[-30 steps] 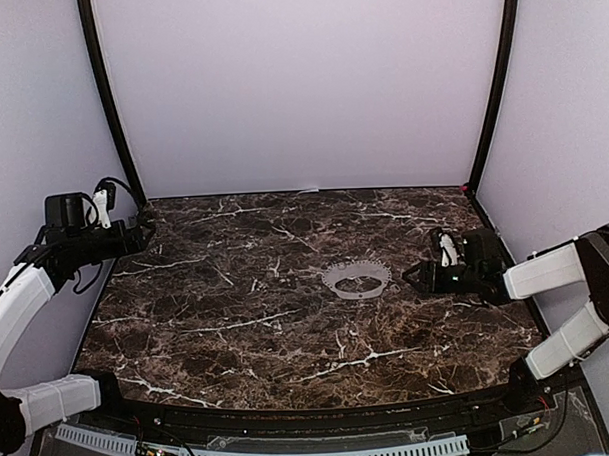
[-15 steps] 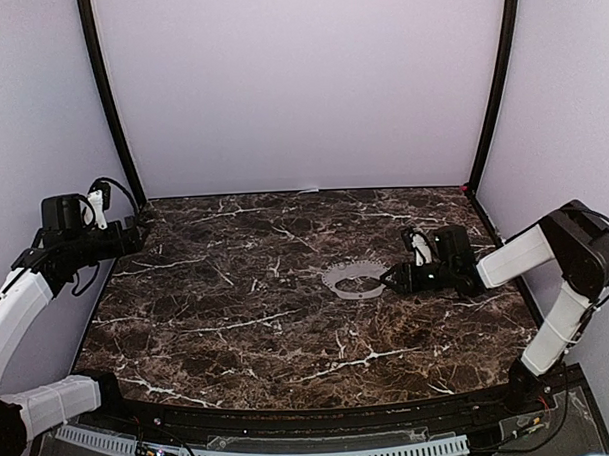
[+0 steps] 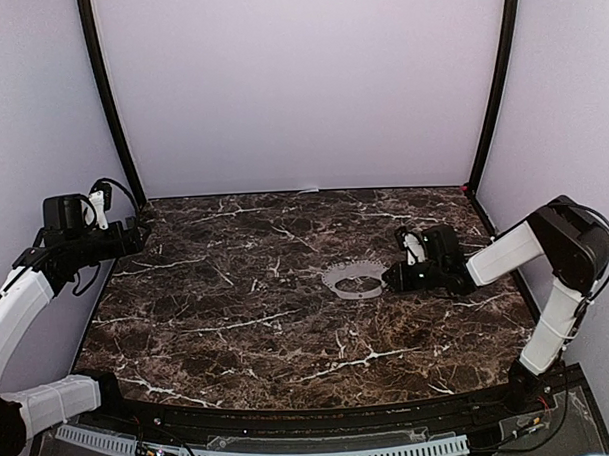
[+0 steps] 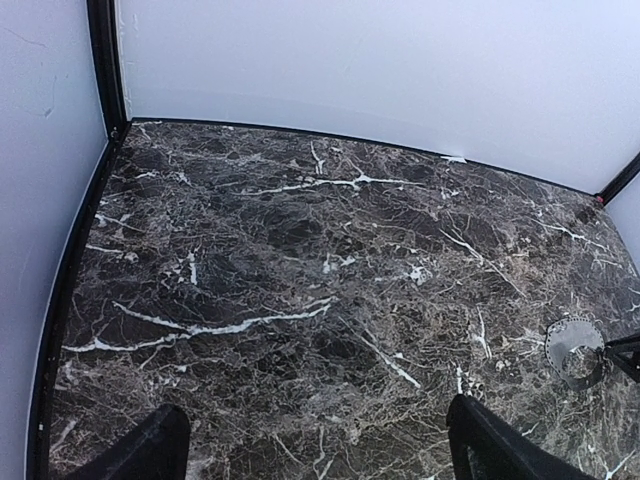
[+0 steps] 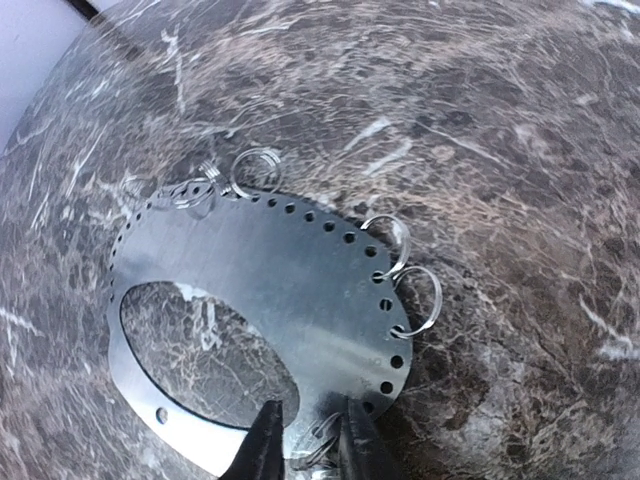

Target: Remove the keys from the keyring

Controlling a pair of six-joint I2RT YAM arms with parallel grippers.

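The keyring (image 3: 356, 279) is a flat pale metal oval with a row of holes along its rim, lying mid-table, and it also shows in the right wrist view (image 5: 270, 270) and far right in the left wrist view (image 4: 575, 345). Small silver wire loops, the keys (image 5: 415, 300), hang from several rim holes. My right gripper (image 3: 389, 277) is at the keyring's right edge. Its black fingers stand close together on a wire loop at the plate's near rim (image 5: 310, 445). My left gripper (image 3: 140, 234) hovers open at the far left, nothing between its fingers (image 4: 312, 415).
The dark marble table (image 3: 248, 330) is walled by pale panels, with black posts (image 3: 110, 105) at the back corners. A cable strip (image 3: 292, 454) runs along the near edge.
My right arm has reached left from the table's right side to the keyring, and its jaws have closed in on a wire loop. The left arm has stayed put.
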